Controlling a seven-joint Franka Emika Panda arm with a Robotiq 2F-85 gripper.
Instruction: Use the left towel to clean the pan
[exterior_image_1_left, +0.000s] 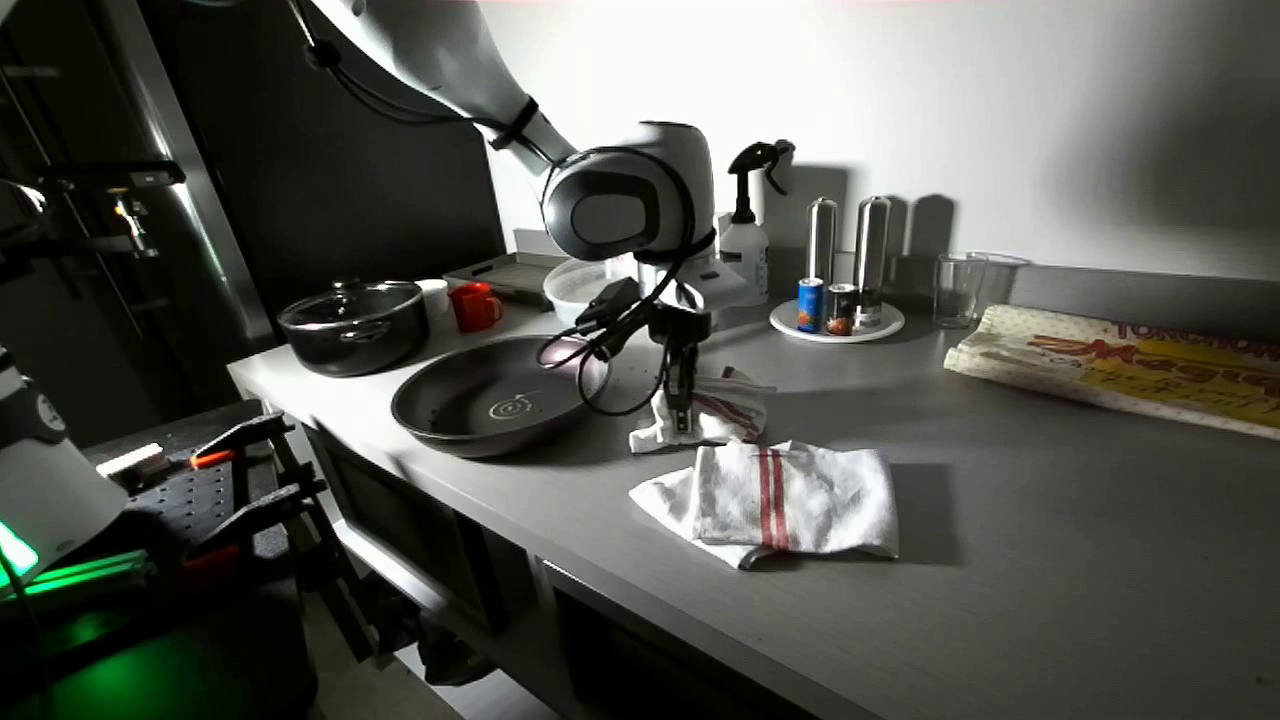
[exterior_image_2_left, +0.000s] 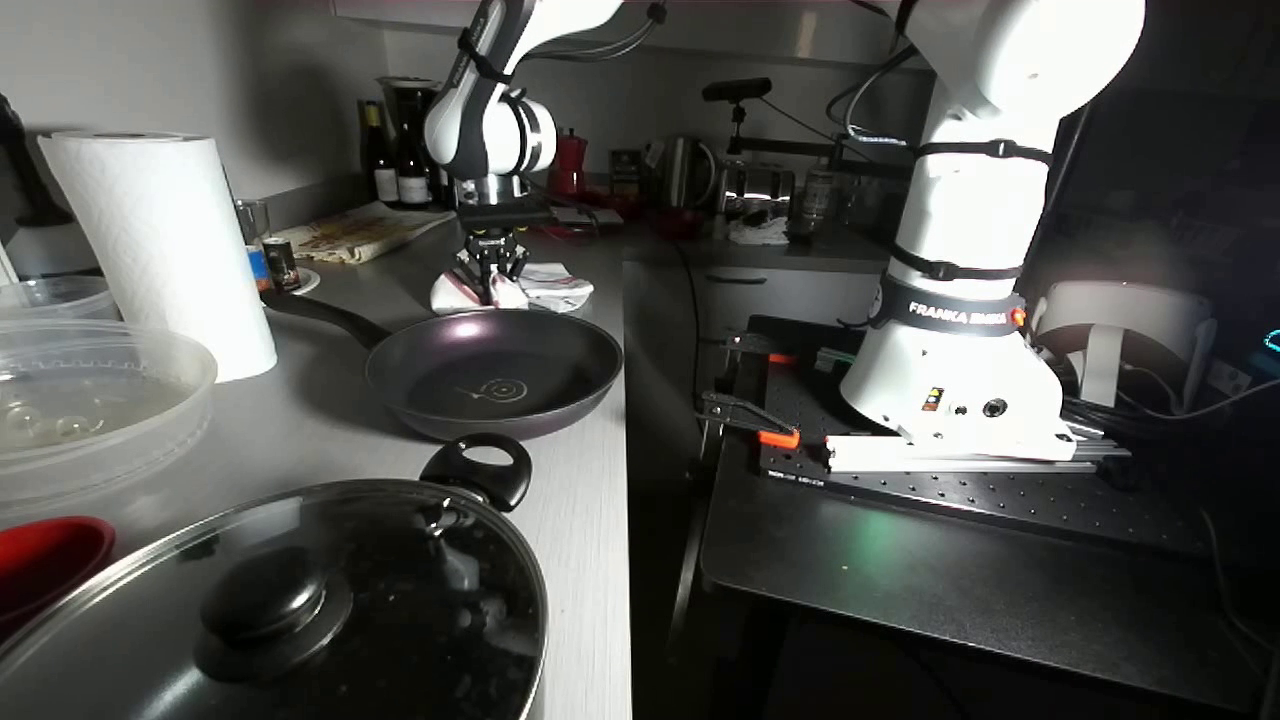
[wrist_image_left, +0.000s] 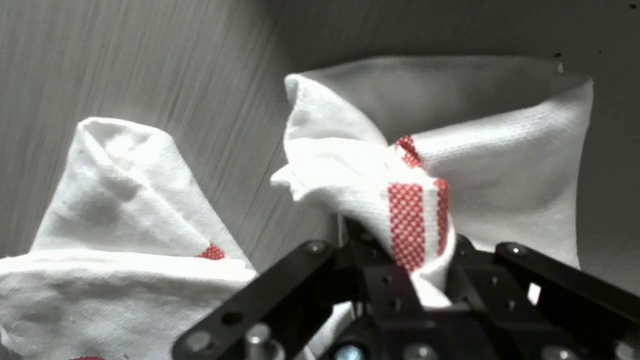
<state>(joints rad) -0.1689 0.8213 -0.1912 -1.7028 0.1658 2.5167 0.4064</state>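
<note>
The dark pan (exterior_image_1_left: 490, 400) rests on the counter, also seen in an exterior view (exterior_image_2_left: 490, 375), with its handle pointing towards the wall. My gripper (exterior_image_1_left: 682, 415) is just beside the pan's rim, pointing down; it also shows in an exterior view (exterior_image_2_left: 490, 285). In the wrist view my gripper (wrist_image_left: 407, 270) is closed on a bunched fold of the right towel (wrist_image_left: 515, 185), white with red stripes. This towel (exterior_image_1_left: 745, 415) lies bunched on the counter. The left towel (exterior_image_1_left: 825, 500) lies folded on the counter, nearby in the wrist view (wrist_image_left: 125, 305).
A lidded pot (exterior_image_1_left: 350, 325) and a red cup (exterior_image_1_left: 473, 306) stand beyond the pan. A clear plastic tub (exterior_image_2_left: 110, 420), a paper roll (exterior_image_2_left: 165, 250) and a spray bottle (exterior_image_1_left: 743, 255) stand near the wall. A white plate (exterior_image_1_left: 785, 325) carries cans and steel mills.
</note>
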